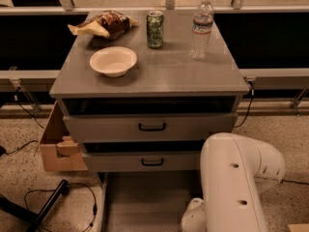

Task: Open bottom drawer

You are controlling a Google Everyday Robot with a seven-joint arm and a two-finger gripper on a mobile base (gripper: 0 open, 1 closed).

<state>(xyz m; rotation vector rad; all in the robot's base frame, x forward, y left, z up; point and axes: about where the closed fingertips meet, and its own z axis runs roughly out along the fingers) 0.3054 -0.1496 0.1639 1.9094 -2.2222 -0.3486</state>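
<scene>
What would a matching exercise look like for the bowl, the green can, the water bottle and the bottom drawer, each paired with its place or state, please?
Things:
1. bowl
2. green can
3. water bottle
4. bottom drawer

Places or states:
A. far right of the cabinet top
B. pulled out, grey tray showing
C. near left of the cabinet top
D. far middle, just right of the snack bag

Pairs: 1-C; 2-D; 3-A; 4-B.

The gripper is not in view; only the white arm shows, at the lower right over the drawer.
</scene>
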